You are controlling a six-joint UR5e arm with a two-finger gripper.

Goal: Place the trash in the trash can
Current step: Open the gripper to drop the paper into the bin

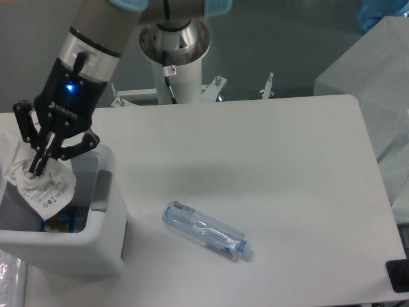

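My gripper (pixel 35 168) hangs over the open top of the white trash can (pixel 105 236) at the left edge, shut on a crumpled white wrapper with dark print (pixel 45 192). The wrapper dangles inside the can's opening, above a blue and yellow item (pixel 61 220) at the bottom. A crushed clear bottle (pixel 206 230), the other piece of trash, lies flat on the white table right of the can, well apart from the gripper.
The arm's base column (pixel 174 57) stands at the table's back edge. A white box (pixel 370 83) sits off the right side. Bare tabletop (pixel 287 166) stretches to the right.
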